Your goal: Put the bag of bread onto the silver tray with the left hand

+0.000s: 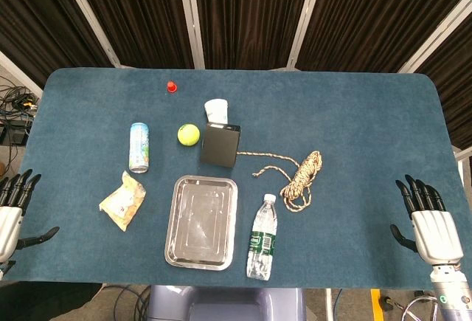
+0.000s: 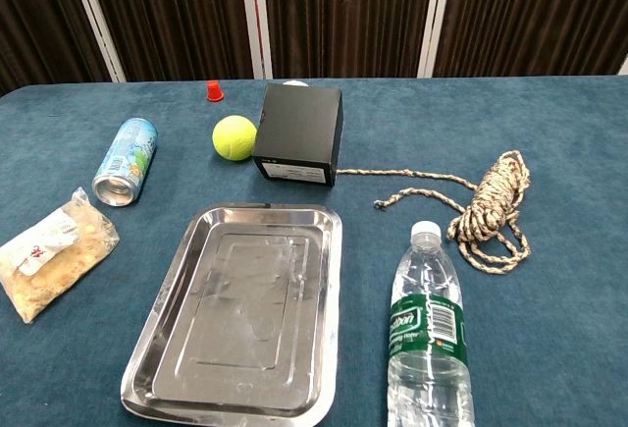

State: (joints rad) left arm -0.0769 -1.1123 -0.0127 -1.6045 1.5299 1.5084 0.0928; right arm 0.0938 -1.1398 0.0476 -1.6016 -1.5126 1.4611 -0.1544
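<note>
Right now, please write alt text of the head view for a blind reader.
An empty silver tray lies on a blue table, the bread bag beside it at left. Both hands, left and right, rest open at the table's edges.

Blue cloth table (image 2: pixel 569 133), yellow-green ball (image 2: pixel 235 137), black box (image 2: pixel 299 133), silver tray (image 2: pixel 177 373)

Left hand (image 1: pixel 13 214) and right hand (image 1: pixel 430 221) low at opposite edges, fingers spread and extended, holding nothing.

Head view looks steeply down from above on the whole blue table (image 1: pixel 354 114). Chest view sits lower and closer, facing across. Both share the silver tray (image 1: pixel 178 243).
</note>
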